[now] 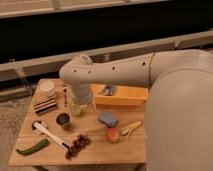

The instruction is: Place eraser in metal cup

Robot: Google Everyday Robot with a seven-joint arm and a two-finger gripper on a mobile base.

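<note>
Down at the near edge of the wooden tabletop (100, 155) sit a long green pepper (32, 146) and a dark bunch of grapes (77, 145), both out of the way. Just behind them stands the target, the small dark grey shiny metal cup (63, 119), upright and with nothing in it that I can see. Further back and to its left, well apart from the arm, the flat black, white and red striped eraser (45, 105) lies free on the wood. The white arm's gripper (81, 103) hangs further right, close over the translucent green cup (75, 108), jaws spread wide and certainly not on the eraser. So the reach comes first, I'd say: swing left, clear the green cup without nudging it, and come straight down over the eraser's middle. Pinching across its narrow width looks best. It seems longer than the metal cup is wide, so tip one end down into the mouth before letting go. At the back, the round white bowl (48, 88) is one to avoid.
</note>
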